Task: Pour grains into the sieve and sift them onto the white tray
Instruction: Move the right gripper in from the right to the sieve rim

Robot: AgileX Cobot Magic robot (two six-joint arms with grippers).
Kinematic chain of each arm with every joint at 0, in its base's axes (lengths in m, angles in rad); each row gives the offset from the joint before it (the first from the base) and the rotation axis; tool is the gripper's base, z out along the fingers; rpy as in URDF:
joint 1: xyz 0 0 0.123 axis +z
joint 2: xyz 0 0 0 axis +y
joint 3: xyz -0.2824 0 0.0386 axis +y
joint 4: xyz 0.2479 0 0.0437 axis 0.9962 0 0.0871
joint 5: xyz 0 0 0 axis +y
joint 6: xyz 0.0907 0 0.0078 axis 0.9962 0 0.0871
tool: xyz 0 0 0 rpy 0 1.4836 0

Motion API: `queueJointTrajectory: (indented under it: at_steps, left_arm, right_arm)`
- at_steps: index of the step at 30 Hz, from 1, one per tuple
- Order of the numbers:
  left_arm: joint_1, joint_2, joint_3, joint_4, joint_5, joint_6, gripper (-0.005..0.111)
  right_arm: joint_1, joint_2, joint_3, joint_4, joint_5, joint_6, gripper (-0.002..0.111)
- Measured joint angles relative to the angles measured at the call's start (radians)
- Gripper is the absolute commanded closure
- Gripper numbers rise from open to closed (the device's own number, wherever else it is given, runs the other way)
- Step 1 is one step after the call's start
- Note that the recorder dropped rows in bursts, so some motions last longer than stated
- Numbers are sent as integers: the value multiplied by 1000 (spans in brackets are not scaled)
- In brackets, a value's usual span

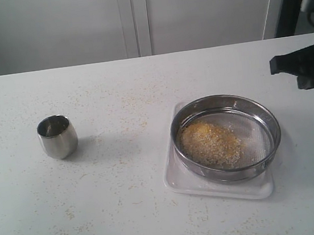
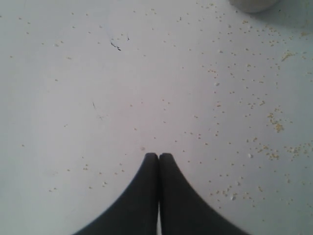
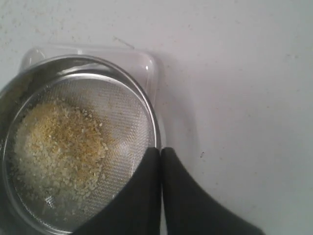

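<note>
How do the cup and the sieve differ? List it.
The sieve is wide and shallow; the cup is narrow and rounded. The sieve holds grains; the cup looks empty. The sieve sits on the tray; the cup stands on the table. Both are shiny steel.

left gripper (image 2: 158, 156): fingers pressed together, holding nothing | right gripper (image 3: 161, 151): fingers pressed together, holding nothing | right arm (image 1: 310, 64): dark, at exterior view's right edge
</note>
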Motion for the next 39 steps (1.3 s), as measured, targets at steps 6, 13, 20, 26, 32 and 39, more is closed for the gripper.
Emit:
queueJointTrajectory:
  at_steps: [6, 13, 20, 26, 32, 39]
  left_arm:
    - [0, 0, 0, 0, 0, 0, 107]
    - [0, 0, 0, 0, 0, 0, 107]
    - [0, 0, 0, 0, 0, 0, 107]
    - [0, 0, 0, 0, 0, 0, 107]
    - [0, 0, 0, 0, 0, 0, 107]
    - [0, 0, 0, 0, 0, 0, 107]
  right_arm:
    - [34, 149, -77, 0, 60, 0, 108]
    - [46, 273, -122, 0, 85, 0, 106]
    - [46, 336, -122, 0, 89, 14, 86]
    - [46, 375, -125, 0, 87, 19, 80]
    - [46, 414, -125, 0, 85, 32, 80]
    - [46, 451, -125, 0, 79, 54, 81]
